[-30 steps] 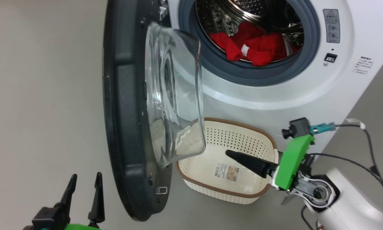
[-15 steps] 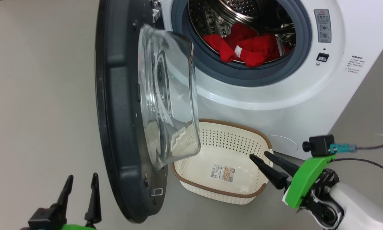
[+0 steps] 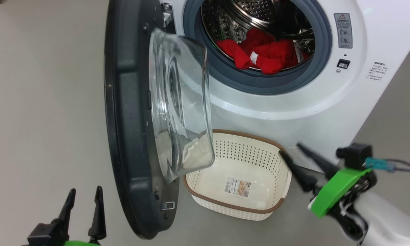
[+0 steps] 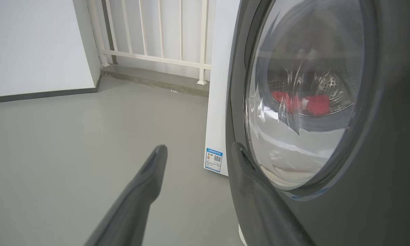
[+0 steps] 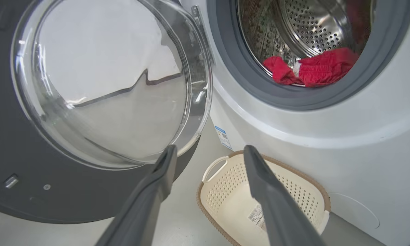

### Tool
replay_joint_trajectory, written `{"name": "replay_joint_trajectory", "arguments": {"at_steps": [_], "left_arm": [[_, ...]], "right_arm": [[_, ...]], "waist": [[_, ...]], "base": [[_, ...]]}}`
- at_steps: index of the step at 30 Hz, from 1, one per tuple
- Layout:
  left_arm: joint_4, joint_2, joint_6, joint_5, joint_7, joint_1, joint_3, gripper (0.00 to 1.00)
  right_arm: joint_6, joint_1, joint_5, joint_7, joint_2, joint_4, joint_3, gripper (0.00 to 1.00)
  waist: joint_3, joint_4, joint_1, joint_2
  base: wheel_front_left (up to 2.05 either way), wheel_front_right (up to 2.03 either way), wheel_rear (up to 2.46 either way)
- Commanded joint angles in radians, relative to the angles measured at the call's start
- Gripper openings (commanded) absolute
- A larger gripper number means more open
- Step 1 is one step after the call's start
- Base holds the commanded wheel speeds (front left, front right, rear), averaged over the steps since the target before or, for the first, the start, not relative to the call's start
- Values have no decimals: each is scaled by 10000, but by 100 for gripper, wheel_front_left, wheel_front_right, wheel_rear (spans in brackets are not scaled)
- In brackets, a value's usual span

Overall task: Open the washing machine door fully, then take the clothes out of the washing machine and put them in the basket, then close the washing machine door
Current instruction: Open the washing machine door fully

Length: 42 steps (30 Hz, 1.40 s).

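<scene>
The washing machine (image 3: 293,102) is seen standing on a grey floor (image 3: 37,102), its round opening ringed by a grey gasket (image 3: 259,83) and its steel drum exposed. The washing machine door (image 3: 129,119) is swung wide on its hinge at the left of the opening and is presented almost edge-on in the head view, with its clear glass bowl (image 3: 181,102) bulging towards the machine. The basket (image 3: 239,135) is set on the floor just in front of the machine, below the opening; its left end is partly covered by the glass bowl in the head view. The clothes (image 3: 269,56) are found inside the drum, heaped at the front lip against the gasket, well apart from the basket.

The right gripper (image 3: 290,149) is held just beside the basket's right end, above the floor. Its fingers are spread apart, nothing is held between them, and they are pointed towards the machine front. The left gripper (image 3: 84,189) is held low, near the door's outer face, its fingers likewise spread and holding nothing. In the left wrist view one finger is overlapped with the door's edge; whether it is touched cannot be told.

A paper label (image 3: 237,187) is seen on the basket's bottom.
</scene>
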<state>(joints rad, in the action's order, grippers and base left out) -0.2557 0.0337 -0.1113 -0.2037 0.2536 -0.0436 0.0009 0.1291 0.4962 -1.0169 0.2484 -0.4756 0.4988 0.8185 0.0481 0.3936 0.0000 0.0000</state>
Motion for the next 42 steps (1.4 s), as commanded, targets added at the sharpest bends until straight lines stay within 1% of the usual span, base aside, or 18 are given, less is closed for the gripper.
{"name": "replay_joint_trajectory", "arguments": {"at_steps": [1,3,4,6,7,10,14,20,25,34,35,36,37,42], "left_arm": [[219,166,-65,117,82,-98,363,100],[227,166,-67,115,82,-94,371,100],[233,166,-67,116,82,-80,375,100],[237,166,-68,120,82,-66,367,100],[237,166,-68,120,82,-66,367,100],[242,166,-73,139,82,-49,330,100],[257,166,-76,137,82,0,264,100],[230,166,-43,76,82,23,144,100],[244,166,-14,72,82,49,107,100],[417,166,13,76,82,10,178,100],[461,166,12,76,82,-2,197,68],[534,166,10,78,82,-27,229,31],[639,166,5,21,82,-60,269,0],[1594,166,-9,-215,82,-239,485,0]], "right_arm": [[16,-127,822,127,65,-402,-863,100],[16,-497,1543,129,270,-636,-1759,100],[16,-901,2267,130,498,-905,-2492,100],[16,-1270,2967,131,697,-1225,-3083,100],[16,-1270,2967,131,697,-1225,-3083,100],[16,-1819,3725,132,983,-1552,-3786,100],[16,-2448,4503,132,1307,-1746,-4391,100],[16,-3005,5146,133,1620,-1707,-4805,100],[16,-3146,5533,133,1734,-1687,-5075,100],[16,-3190,5797,133,1849,-1782,-5349,100],[16,-3190,5809,133,1852,-1794,-5364,100],[16,-3189,5839,133,1850,-1817,-5382,100],[16,-3195,5853,133,1858,-1840,-5401,100],[16,-3245,5918,133,1874,-1856,-5475,100]], "waist": [[19,-6,0,0],[19,-5,0,0],[10,0,0,0],[-15,11,0,0],[-15,11,0,0],[-58,29,0,0],[-94,44,0,0],[-104,77,0,0],[-122,91,0,0],[-130,117,0,0],[-134,123,0,0],[-139,132,0,0],[-147,141,0,0],[-206,180,0,0]], "base": [[0,0,0],[0,0,0],[0,0,0],[0,0,0],[0,0,0],[0,0,0],[0,0,0],[0,0,0],[0,0,0],[0,0,0],[0,0,0],[0,0,0],[0,0,0],[0,0,0]]}}
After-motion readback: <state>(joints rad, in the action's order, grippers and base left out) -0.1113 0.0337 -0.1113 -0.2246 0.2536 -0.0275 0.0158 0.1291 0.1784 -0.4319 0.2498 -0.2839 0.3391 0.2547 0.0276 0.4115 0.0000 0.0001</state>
